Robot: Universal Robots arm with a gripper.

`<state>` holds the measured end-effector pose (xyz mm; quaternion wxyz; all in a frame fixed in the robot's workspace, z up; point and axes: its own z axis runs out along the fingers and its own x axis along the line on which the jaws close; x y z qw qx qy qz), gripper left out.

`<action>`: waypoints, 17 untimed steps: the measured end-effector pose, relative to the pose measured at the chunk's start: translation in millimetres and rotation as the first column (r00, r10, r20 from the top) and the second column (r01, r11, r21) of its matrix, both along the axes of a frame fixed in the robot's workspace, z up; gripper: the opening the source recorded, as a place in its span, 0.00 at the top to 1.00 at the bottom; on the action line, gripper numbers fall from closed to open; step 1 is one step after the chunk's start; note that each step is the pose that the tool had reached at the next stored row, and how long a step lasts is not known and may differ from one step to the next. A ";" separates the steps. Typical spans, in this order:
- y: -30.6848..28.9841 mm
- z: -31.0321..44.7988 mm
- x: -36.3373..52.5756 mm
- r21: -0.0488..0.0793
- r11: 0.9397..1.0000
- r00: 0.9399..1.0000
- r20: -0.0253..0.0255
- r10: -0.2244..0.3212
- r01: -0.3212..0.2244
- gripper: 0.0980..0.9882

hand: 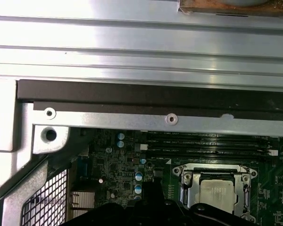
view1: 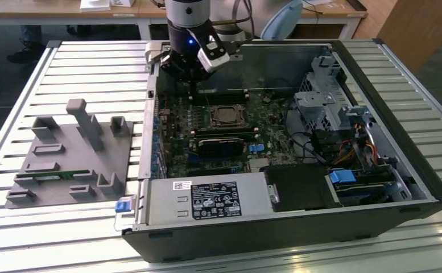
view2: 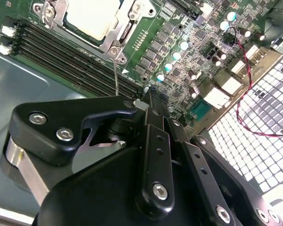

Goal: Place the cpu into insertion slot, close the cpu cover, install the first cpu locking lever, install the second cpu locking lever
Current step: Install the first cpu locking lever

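Observation:
The cpu, a square chip with a dull silver top, lies in the insertion slot on the green motherboard; it also shows in the first wrist view as the cpu. The cpu cover, a silvery frame, lies flat around it. A thin wire locking lever runs from the socket's corner toward my gripper. The black fingers look shut, and the lever's free end stops right beside them. I cannot see whether they pinch it. In the exterior view my gripper hangs just behind the socket, near the case's rear wall.
Long black memory slots run next to the socket. The case's metal wall stands close behind the gripper. A power supply fills the case's front, and a drive cage with cables stands at the exterior view's right. A grey fixture sits outside the case at the exterior view's left.

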<state>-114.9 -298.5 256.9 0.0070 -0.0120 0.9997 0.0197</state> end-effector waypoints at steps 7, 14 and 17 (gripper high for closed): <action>2.6 0.0 0.6 0.000 1.000 1.000 0.000 0.000 0.000 0.99; 3.2 -0.2 16.8 0.000 1.000 1.000 0.000 0.000 0.000 0.99; 3.4 -0.2 23.2 0.000 1.000 1.000 0.000 0.000 0.000 0.99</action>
